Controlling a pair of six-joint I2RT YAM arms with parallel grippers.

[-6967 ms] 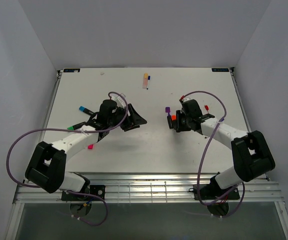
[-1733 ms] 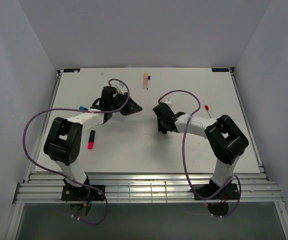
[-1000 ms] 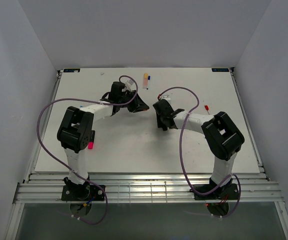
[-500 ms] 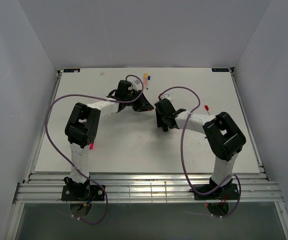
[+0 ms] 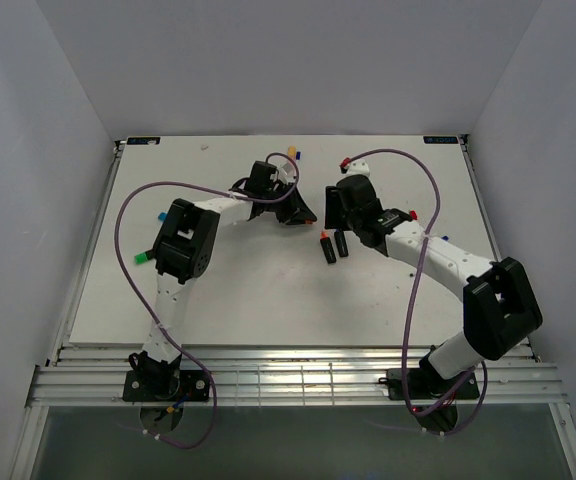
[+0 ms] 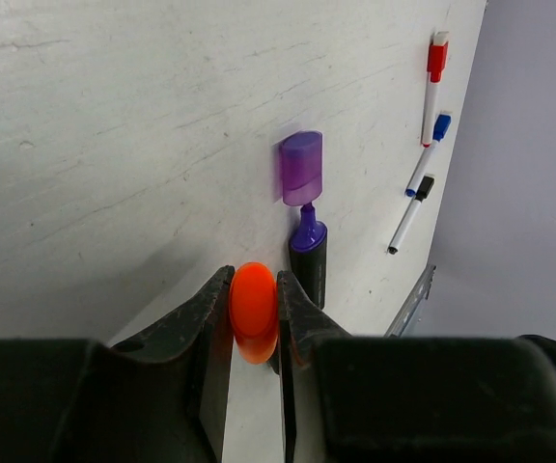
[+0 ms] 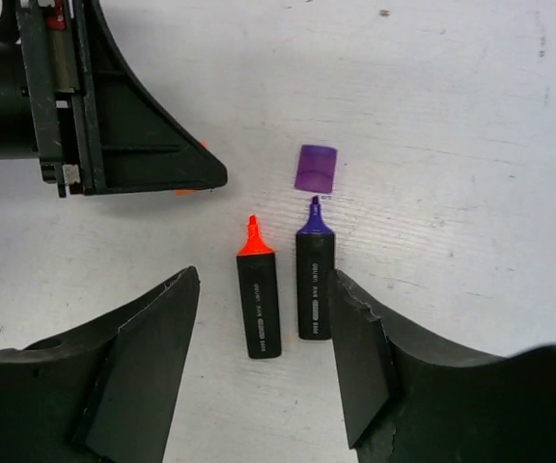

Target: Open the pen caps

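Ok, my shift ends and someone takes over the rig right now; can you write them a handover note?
Left end effector: shut on the orange cap.
Right end effector: open, above the orange marker and purple marker, which lie side by side.
Purple cap: on the table, just past its marker's tip.
Done: both those markers are uncapped.
Left: set the orange cap down; check the green cap and blue cap, too small to tell if off.
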